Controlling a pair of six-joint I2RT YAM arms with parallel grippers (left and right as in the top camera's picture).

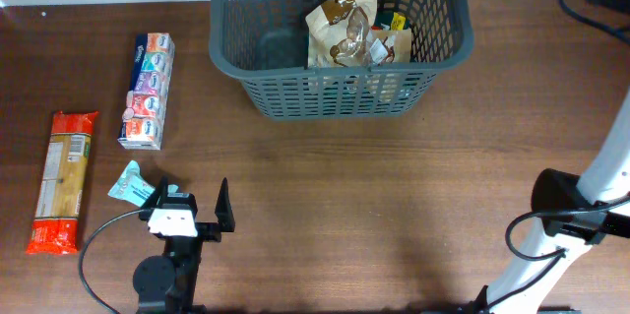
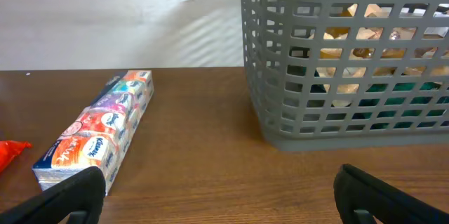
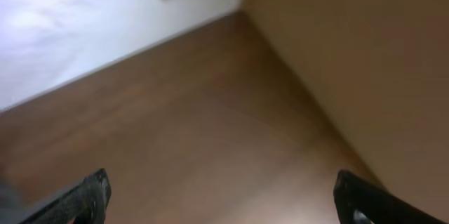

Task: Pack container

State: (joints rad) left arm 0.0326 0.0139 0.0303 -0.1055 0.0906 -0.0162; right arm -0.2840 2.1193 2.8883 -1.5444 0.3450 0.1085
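The container [image 1: 335, 97], a large dark grey lattice basket, stands at the back centre of the table. It holds a brown food bag [image 1: 345, 29] and other packets. In the left wrist view its wall [image 2: 280, 62] is ahead to the right. My left gripper [image 1: 194, 198] is open and empty near the front left, well above bare wood [image 2: 221, 206]. My right gripper [image 3: 224, 206] is open and empty over blurred brown table; its arm [image 1: 591, 196] is at the far right.
A row of tissue packs [image 1: 146, 91] lies left of the basket and shows in the left wrist view [image 2: 98, 133]. A red pasta packet [image 1: 62, 181] lies at the far left. A small teal packet [image 1: 130, 184] lies beside my left gripper.
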